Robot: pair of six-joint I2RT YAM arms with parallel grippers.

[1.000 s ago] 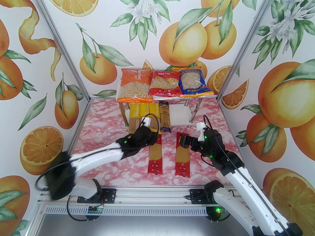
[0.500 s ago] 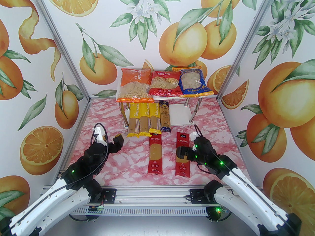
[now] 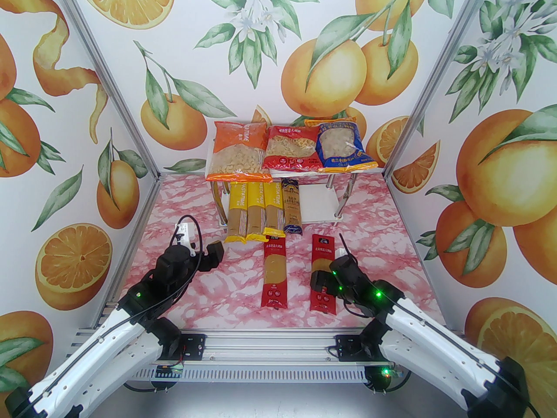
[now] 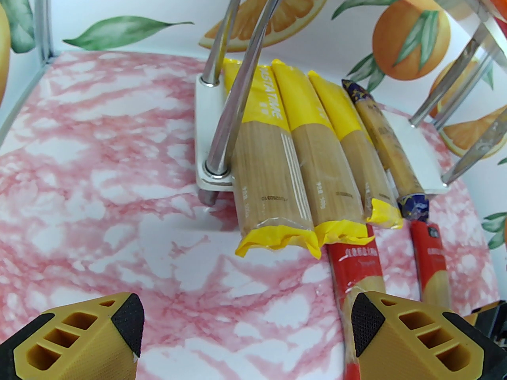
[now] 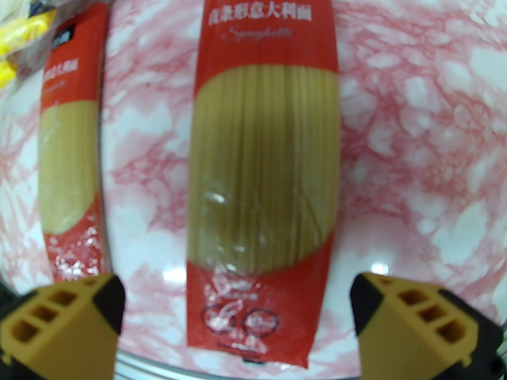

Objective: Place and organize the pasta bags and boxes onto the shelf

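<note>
Orange-printed walls enclose a pink marbled surface [image 3: 182, 233]. At its far end stands one shelf [image 3: 320, 203] of two tiers. Three bags [image 3: 289, 148] lie on the top tier. The lower tier carries four pasta boxes: three yellow boxes [image 3: 252, 211] and one dark blue box [image 3: 291, 207]. Two red boxes [image 3: 274, 272] lie on the surface in front. I judge the right red box [image 5: 261, 164] comes next: the right tool [image 5: 237, 303] hovers over it, wide and empty, and should descend and close. The left tool [image 4: 247, 319] is also wide, holding nothing.
</note>
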